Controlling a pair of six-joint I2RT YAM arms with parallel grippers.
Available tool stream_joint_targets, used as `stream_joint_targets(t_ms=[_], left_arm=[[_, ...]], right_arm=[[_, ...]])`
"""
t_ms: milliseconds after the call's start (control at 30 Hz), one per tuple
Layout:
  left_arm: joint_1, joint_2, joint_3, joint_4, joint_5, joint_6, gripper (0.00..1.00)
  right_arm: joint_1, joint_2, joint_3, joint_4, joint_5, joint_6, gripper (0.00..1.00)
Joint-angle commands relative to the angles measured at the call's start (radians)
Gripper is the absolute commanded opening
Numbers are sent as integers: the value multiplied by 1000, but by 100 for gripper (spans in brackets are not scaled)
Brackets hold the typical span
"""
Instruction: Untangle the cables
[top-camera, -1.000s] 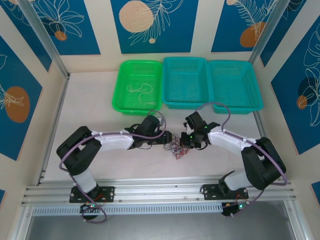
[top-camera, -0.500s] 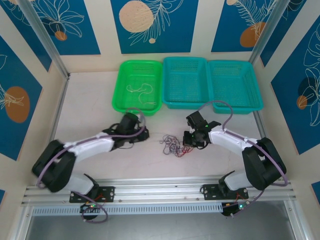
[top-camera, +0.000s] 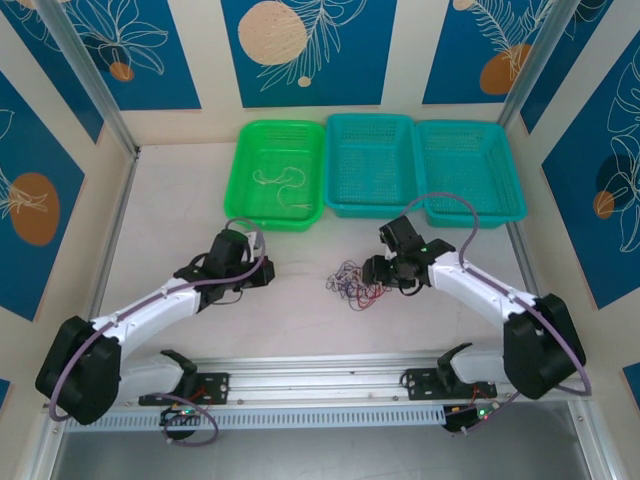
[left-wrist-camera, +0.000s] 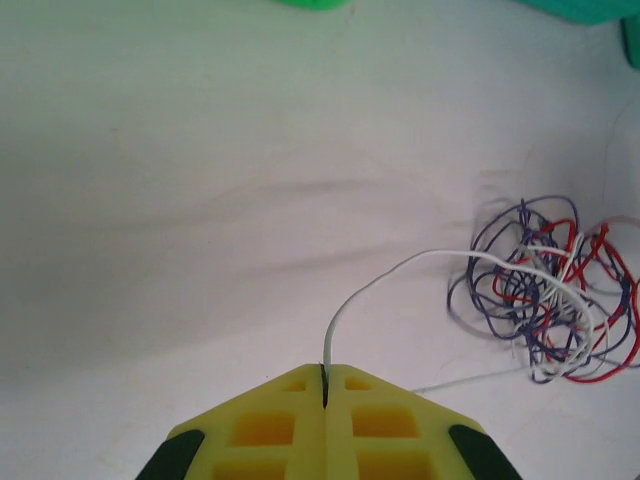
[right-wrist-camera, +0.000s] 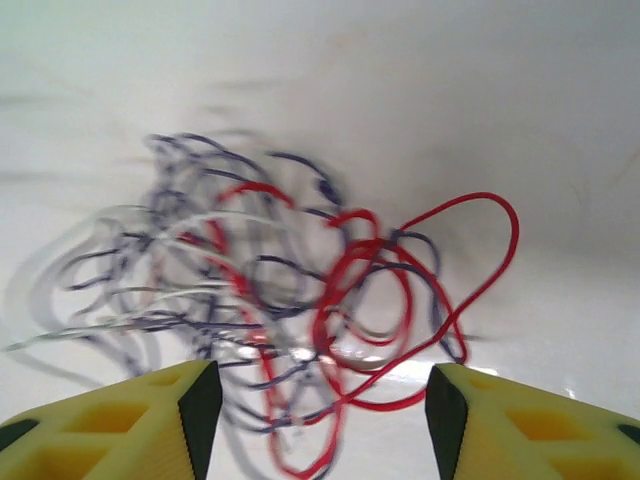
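Two pincers are mine, and they stand on either side of the tangle, which lies on the table in front of the baskets and touches none of them. My left pincer is closed on one white wire. The wire comes out of the seam between the pads, arcs up and runs right into the knot of red, dark and white loops. It curves loosely and is not drawn tight. My right pincer is open, jaws spread wide and low over the red and dark loops. Whether the fingers touch them I cannot tell. From above, my left sits well left of the tangle and my right is at its right edge.

I judge the step in hand to be drawing one white strand free, with my right placed to hold back the rest. The green basket has a few pale wires in it, so I take that as the place for white ones. Next, my right should close on or press down the bundle. Then my left can pull away leftward, slowly. The white strand threads through dark loops and would likely drag the whole clump if nothing anchors it.
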Motion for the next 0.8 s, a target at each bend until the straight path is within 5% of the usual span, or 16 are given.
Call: stream_joint_targets(t_ms=[0,467,567,767], left_arm=[[-14,4,8,31,34,35,0],[-18,-60,1,-30,-27,105,0],[-16,-83,18,-109,-101,121,0],[38,-194,45,-358,-418,108,0]], right_arm=[[63,-50,79,-13,19,-50,60],[166,364,215,-19,116,13,53],[153,431,230,-42,142,21,39],[69,396,216,-95,247,-14,8]])
